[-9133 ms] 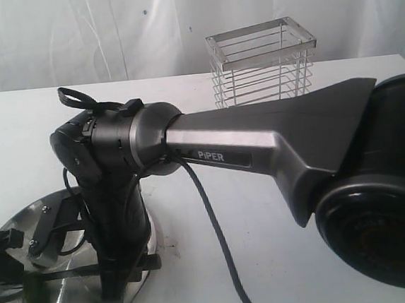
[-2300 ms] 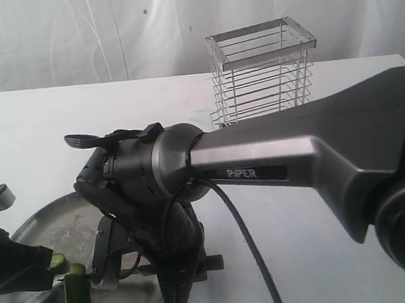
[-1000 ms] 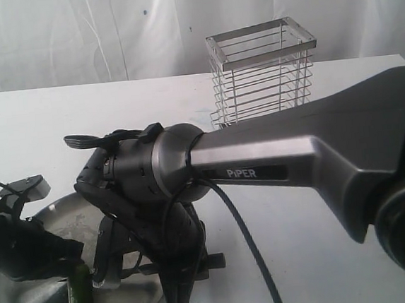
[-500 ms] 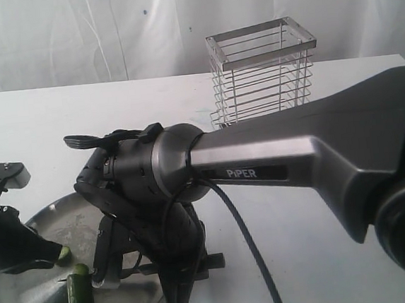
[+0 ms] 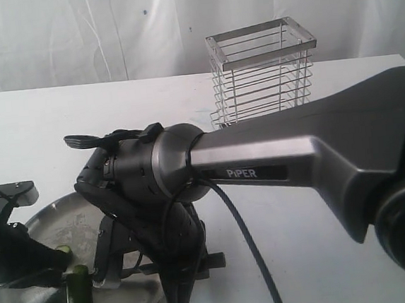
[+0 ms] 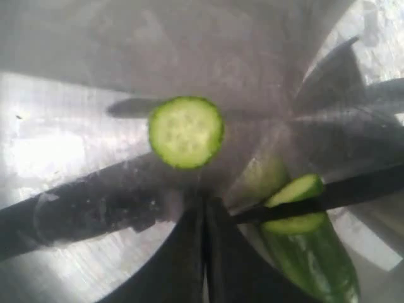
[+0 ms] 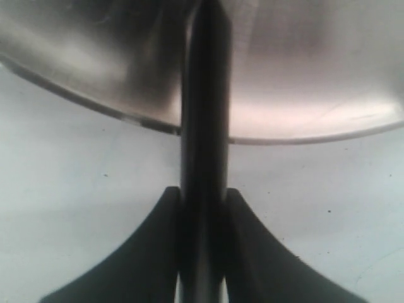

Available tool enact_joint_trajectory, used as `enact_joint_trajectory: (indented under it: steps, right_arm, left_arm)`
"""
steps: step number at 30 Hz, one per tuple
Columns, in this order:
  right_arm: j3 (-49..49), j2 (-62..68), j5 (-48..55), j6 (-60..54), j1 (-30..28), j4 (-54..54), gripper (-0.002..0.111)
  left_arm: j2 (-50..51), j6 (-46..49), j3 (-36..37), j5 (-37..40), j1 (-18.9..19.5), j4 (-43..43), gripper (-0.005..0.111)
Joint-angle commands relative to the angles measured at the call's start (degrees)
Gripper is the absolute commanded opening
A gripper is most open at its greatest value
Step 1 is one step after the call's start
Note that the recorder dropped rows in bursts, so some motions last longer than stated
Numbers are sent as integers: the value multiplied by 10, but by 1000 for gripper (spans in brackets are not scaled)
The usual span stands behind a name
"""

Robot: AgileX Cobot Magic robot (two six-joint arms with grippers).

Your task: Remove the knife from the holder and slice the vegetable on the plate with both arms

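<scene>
Only "PiPER" is showing, in pale letters on a dark strip (image 5: 250, 173) running along the right arm (image 5: 308, 142).

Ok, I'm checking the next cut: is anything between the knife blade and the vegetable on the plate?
Nothing visible. The knife, held in the right hand, crosses the cut end of the vegetable. The loose slice lies apart on the plate, and the shut left hand sits beside the blade.
</scene>
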Motion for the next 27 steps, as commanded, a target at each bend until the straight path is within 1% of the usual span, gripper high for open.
enact_joint_trajectory:
  steps: [1, 5, 8, 12, 16, 20, 27]
  right_arm:
    - [2, -3, 1, 3, 0, -7, 0]
    - [2, -3, 1, 3, 0, -7, 0]
    - [2, -3, 1, 3, 0, -7, 0]
    - [2, -3, 1, 3, 0, -7, 0]
    - [2, -3, 1, 3, 0, -7, 0]
    - [2, -3, 1, 3, 0, -7, 0]
    - [2, -3, 1, 3, 0, -9, 0]
  left_arm:
    - [12, 26, 4, 1, -5, -33, 0]
    - [-4, 27, -2, 13, -5, -31, 0]
    - [-35, 27, -13, 27, -3, -17, 0]
    - [-62, 25, -17, 24, -3, -15, 0]
    - [-26, 25, -2, 12, -3, -17, 0]
    - [13, 42, 8, 3, -5, -56, 0]
    - [14, 51, 1, 9, -19, -65, 0]
